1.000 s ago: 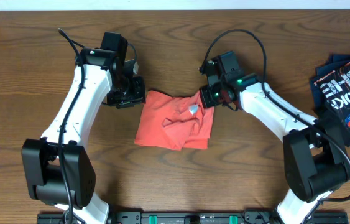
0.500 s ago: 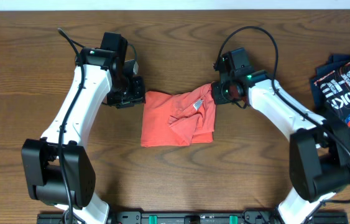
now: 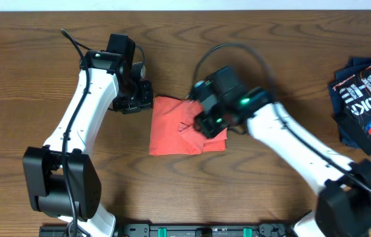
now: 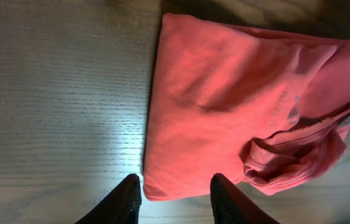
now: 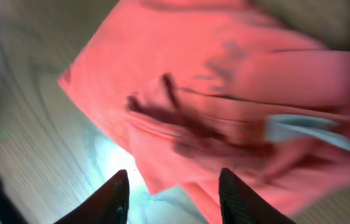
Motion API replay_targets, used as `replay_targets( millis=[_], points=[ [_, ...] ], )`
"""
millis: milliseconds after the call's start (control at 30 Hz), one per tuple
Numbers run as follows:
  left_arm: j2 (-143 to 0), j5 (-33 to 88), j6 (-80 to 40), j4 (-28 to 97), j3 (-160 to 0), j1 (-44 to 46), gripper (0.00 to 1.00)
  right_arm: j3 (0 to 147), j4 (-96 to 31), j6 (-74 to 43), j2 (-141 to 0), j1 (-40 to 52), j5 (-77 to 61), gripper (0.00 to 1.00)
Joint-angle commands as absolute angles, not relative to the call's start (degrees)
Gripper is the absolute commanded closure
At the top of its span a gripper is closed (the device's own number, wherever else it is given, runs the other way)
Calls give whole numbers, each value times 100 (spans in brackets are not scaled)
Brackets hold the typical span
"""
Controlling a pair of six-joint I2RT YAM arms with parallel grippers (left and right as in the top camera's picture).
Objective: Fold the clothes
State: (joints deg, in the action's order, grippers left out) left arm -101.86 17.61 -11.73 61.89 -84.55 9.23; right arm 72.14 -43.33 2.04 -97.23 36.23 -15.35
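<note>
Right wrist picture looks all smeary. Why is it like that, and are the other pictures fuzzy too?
Right wrist view: the T-shirt is streaked, likely motion blur, with a glare patch on the table. Overhead view: only the right arm is smeared; the left arm is crisp. Left wrist view: sharp, with a bright glare on the wood.

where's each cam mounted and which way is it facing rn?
Overhead: fixed above the table, facing straight down; shows both arms, the T-shirt, navy garments.
Left wrist: on the left arm, facing down past the left gripper, open, at the T-shirt's edge.
Right wrist: on the right arm, facing down past the right gripper, open, over the T-shirt; blurred.
Shared: all three see the T-shirt.
</note>
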Motion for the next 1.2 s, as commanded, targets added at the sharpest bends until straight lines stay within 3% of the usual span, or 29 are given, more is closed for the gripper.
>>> replay_targets(
  millis=[0,233,300,367,400,800,967,1067,1167],
  points=[
    [-10224,1684,-1076,6206,-8449,934,61,7150,-4233,432,-10038,3964,-834,53],
    [-10224,1686,-1076,6211,-8449,934,61,7150,-3719,209,-10595,4237,-71,51],
    [-10224,1686,-1079,6208,-8449,934,61,7150,-3660,126,-10667,4239,99,63],
    [-10224,1686,-1076,6206,-8449,934,61,7150,-3688,-95,-10672,4239,357,94],
    [-10224,1686,-1076,6208,-8449,934,61,7150,-3717,-228,-10667,4230,482,99],
    [-10224,1686,-1076,6226,-8449,934,61,7155,-4921,-2668,-10110,3404,1831,98],
    [-10224,1686,-1076,6226,-8449,934,61,7148,-5461,-3148,-10114,3022,1892,77],
    [-10224,1686,-1076,6228,-8449,934,61,7148,-5575,-3148,-10114,2849,1944,76],
    [-10224,1688,-1076,6263,-8449,937,61,7150,-5749,-3330,-10075,2670,1966,82]
  ],
)
